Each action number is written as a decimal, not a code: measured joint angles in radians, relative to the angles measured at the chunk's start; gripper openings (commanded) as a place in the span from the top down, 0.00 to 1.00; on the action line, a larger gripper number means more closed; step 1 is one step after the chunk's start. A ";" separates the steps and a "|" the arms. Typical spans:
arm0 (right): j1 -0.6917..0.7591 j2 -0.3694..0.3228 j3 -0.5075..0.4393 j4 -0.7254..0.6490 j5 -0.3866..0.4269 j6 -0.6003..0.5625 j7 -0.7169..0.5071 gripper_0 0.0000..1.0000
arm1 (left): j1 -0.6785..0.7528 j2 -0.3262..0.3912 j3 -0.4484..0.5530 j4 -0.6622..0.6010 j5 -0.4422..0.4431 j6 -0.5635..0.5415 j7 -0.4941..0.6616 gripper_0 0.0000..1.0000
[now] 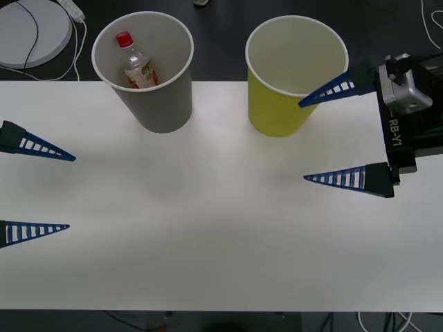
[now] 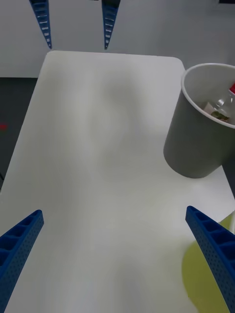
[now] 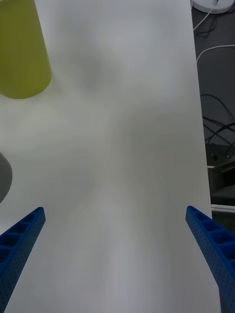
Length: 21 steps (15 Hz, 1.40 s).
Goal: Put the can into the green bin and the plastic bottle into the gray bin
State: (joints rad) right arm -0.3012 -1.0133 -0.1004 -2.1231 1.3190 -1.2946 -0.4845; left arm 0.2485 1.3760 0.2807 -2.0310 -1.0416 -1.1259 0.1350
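Bottle in the gray bin, both grippers spread above the white table (image 1: 208, 228).

Front: the small clear red-capped plastic bottle (image 1: 136, 66) stands tilted inside the large gray tapered paper bin (image 1: 149, 69); the large yellow-green tapered bin (image 1: 291, 76) sits beside it, and the right arm reads "RB-Y1" (bottle label unreadable). Right wrist: right gripper (image 2: 117, 254) gapes, facing the gray bin. Left wrist: left gripper (image 3: 117, 254) gapes too.

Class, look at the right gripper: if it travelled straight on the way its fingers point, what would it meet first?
Probably the white table top: the open right gripper points across bare table toward the left gripper; the green bin sits beside its path.
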 measured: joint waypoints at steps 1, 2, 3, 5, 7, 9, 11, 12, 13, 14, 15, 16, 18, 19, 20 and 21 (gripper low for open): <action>0.036 -0.016 -0.014 0.015 -0.039 0.000 0.065 0.00 | 0.000 0.000 0.000 0.000 0.000 0.000 0.000 0.00; 0.068 -0.034 -0.023 0.031 -0.078 0.000 0.126 0.00 | 0.000 0.000 0.000 0.000 0.000 0.000 0.000 0.00; 0.096 -0.052 -0.028 0.050 -0.116 0.000 0.181 0.00 | 0.000 0.000 0.000 0.000 0.000 0.000 0.000 0.00; 0.157 -0.087 -0.038 0.093 -0.192 0.000 0.307 0.00 | 0.000 0.000 0.000 0.000 0.000 0.000 0.000 0.00; 0.208 -0.113 -0.043 0.130 -0.247 -0.004 0.407 0.00 | 0.000 0.000 0.000 0.000 0.000 0.000 0.000 0.00; 0.257 -0.122 -0.081 0.157 -0.268 -0.037 0.475 0.00 | 0.000 0.000 0.000 0.000 0.000 0.000 0.000 0.00; 0.297 -0.122 -0.130 0.165 -0.269 -0.091 0.490 0.00 | 0.000 0.000 0.000 0.000 0.000 0.000 0.000 0.00; 0.317 -0.122 -0.150 0.171 -0.270 -0.115 0.496 0.00 | 0.000 0.000 0.000 0.000 0.000 0.000 0.000 0.00; 0.336 -0.122 -0.168 0.178 -0.272 -0.135 0.503 0.00 | 0.000 0.000 0.000 0.000 0.000 0.000 0.000 0.00; 0.355 -0.122 -0.184 0.189 -0.274 -0.157 0.508 0.00 | 0.000 0.000 0.000 0.000 0.000 0.000 0.000 0.00; 0.372 -0.122 -0.196 0.203 -0.276 -0.177 0.514 0.00 | 0.000 0.000 0.000 0.000 0.000 0.000 0.000 0.00; 0.382 -0.125 -0.203 0.216 -0.278 -0.193 0.518 0.00 | 0.000 0.000 0.000 0.000 0.000 0.000 0.000 0.00; 0.403 -0.137 -0.212 0.248 -0.279 -0.217 0.531 0.00 | 0.000 0.000 0.000 0.000 0.000 0.000 0.000 0.00; 0.412 -0.143 -0.212 0.260 -0.282 -0.222 0.537 0.00 | 0.000 0.000 0.000 0.000 0.000 0.000 0.000 0.00; 0.425 -0.150 -0.213 0.273 -0.288 -0.226 0.542 0.00 | 0.000 0.000 0.000 0.000 0.000 0.000 0.000 0.00; 0.437 -0.156 -0.213 0.282 -0.295 -0.227 0.548 0.00 | 0.000 0.000 0.000 0.000 0.000 0.000 0.000 0.00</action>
State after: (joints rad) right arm 0.1360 -1.1692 -0.3130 -1.8409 1.0239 -1.5215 0.0636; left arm 0.2485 1.3760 0.2807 -2.0310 -1.0416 -1.1259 0.1350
